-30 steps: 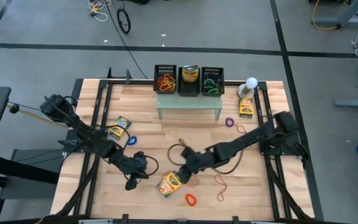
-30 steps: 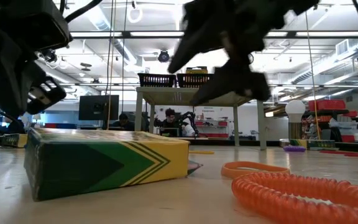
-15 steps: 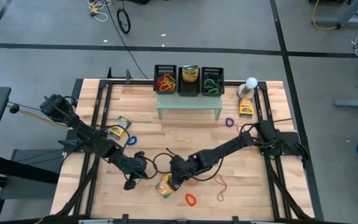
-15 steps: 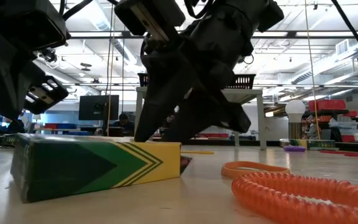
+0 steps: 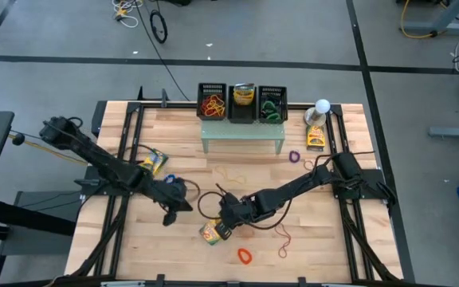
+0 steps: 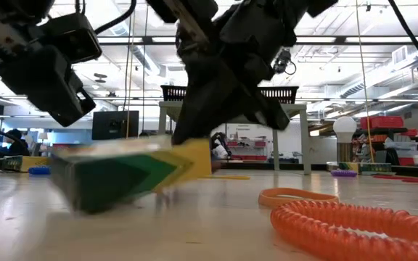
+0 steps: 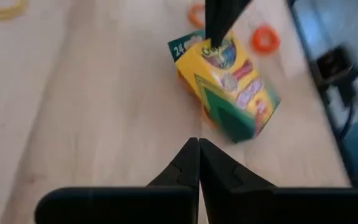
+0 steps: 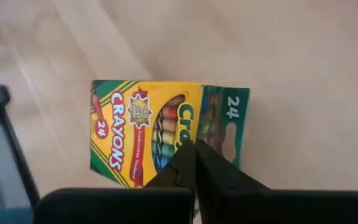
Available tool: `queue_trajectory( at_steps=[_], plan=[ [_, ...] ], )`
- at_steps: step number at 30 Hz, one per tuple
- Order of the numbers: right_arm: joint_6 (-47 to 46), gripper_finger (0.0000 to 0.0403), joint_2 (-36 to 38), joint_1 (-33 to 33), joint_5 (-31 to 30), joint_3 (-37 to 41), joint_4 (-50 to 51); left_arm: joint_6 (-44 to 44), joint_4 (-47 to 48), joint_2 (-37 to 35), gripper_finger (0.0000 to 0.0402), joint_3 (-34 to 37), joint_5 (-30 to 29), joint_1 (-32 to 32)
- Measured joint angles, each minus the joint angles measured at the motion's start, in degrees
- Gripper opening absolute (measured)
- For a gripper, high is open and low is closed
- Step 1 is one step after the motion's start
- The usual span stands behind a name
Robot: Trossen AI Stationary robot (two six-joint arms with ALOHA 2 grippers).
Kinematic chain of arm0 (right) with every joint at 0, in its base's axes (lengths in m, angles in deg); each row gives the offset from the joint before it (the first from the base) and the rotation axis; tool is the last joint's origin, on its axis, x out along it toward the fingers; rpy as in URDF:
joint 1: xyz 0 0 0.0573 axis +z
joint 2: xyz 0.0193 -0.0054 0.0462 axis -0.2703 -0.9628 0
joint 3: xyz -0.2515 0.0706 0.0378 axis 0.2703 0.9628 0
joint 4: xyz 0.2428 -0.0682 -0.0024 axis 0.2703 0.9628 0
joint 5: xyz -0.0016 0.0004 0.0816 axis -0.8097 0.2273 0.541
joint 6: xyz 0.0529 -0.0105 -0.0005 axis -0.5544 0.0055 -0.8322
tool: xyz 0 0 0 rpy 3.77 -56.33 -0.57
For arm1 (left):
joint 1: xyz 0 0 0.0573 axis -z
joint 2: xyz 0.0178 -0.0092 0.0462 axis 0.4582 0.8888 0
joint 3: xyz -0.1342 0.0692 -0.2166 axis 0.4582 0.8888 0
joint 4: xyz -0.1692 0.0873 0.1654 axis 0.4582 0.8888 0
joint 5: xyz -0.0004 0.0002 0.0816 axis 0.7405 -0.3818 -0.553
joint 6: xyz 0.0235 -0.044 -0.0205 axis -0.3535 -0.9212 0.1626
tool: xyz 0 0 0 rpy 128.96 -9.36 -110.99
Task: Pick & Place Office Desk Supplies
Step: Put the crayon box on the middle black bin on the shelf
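Right pincer [image 5: 223,226]: reaching low, fingers closed, gripping the tilted crayon box [image 5: 211,233] by its flap.
Left pincer [image 5: 168,215]: hovering beside, closed, empty.

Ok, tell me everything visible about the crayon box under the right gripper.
The crayon box is a yellow-and-green printed cardboard carton marked "Crayons" and "24", with pictured crayons on its face. It sits on the wooden table, near the front, beside an orange coiled band. In the low view it is tilted, one end raised. The right gripper is shut at its edge; it pinches the flap. The left gripper, shut, stays clear.
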State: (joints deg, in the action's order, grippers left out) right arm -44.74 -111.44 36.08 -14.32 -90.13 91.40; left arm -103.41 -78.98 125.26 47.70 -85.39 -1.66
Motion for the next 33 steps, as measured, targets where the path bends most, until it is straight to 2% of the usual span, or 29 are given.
queue_trajectory(
  at_steps=[6,14,20,25,28,33],
  plan=[
    [3.3,0.0001,3.9,0.0,-6.6,0.0,7.2,-5.0,-2.5,-8.3,0.0025,4.4,4.0,-4.1],
    [11.6,0.0001,7.9,-0.1,-20.2,0.0,16.0,-10.0,-5.4,-9.5,0.0099,4.7,7.3,-10.1],
    [25.0,0.0000,7.8,-0.8,-29.6,-3.0,21.0,-9.0,-10.2,-9.4,0.0163,4.7,7.3,-14.8],
    [36.5,0.0000,7.6,-2.0,-36.9,-4.6,23.3,-6.8,-9.1,-9.4,0.0209,4.7,8.1,-18.1],
    [43.5,0.0000,7.6,-2.2,-40.6,-4.6,24.5,-4.8,-6.3,-9.4,0.0221,4.7,8.1,-19.1],
    [53.1,0.0000,6.9,-1.3,-46.3,-4.5,27.2,-2.6,-4.6,-9.4,0.0218,4.7,7.6,-19.7]
  ],
)
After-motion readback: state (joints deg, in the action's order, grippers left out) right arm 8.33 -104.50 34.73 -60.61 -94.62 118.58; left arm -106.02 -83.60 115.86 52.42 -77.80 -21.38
